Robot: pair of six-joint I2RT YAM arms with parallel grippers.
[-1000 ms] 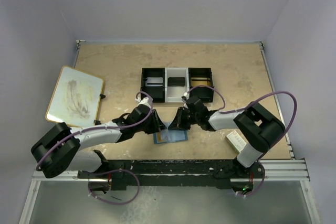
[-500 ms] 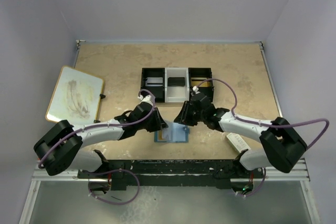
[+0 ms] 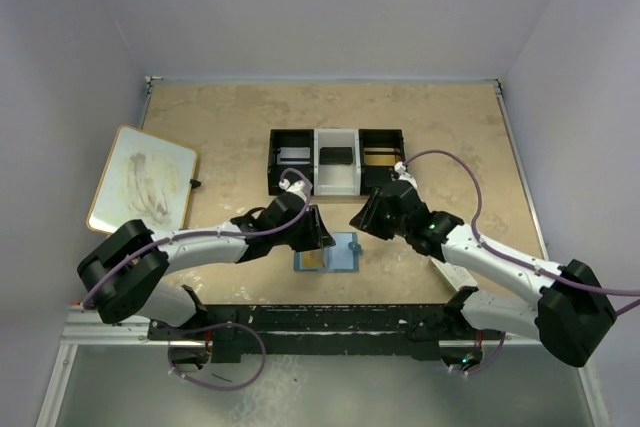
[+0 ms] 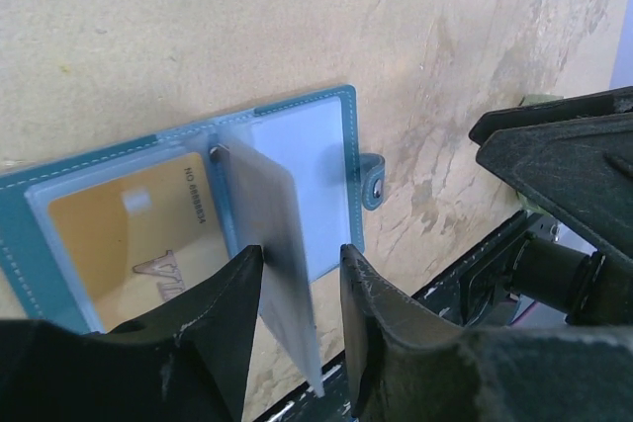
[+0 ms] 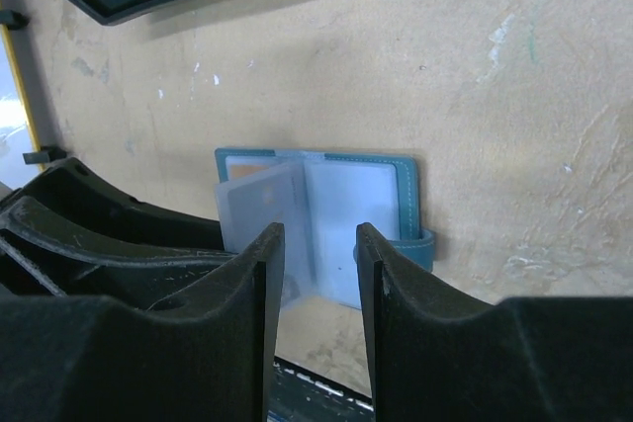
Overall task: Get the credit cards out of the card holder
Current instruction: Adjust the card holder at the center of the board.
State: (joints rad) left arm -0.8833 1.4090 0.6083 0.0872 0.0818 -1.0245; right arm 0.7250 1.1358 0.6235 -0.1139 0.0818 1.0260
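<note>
Beyond card holder: tray; whiteboard L.

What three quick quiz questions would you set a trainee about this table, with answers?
1. True or false: the card holder lies folded shut.
2. Which card sits in one of its pockets? A. the gold card B. a red card C. a green card
3. Which claw has the card holder's clear page standing between its fingers?
Key: 1 false, it lies open; 2 A; 3 the left claw.
</note>
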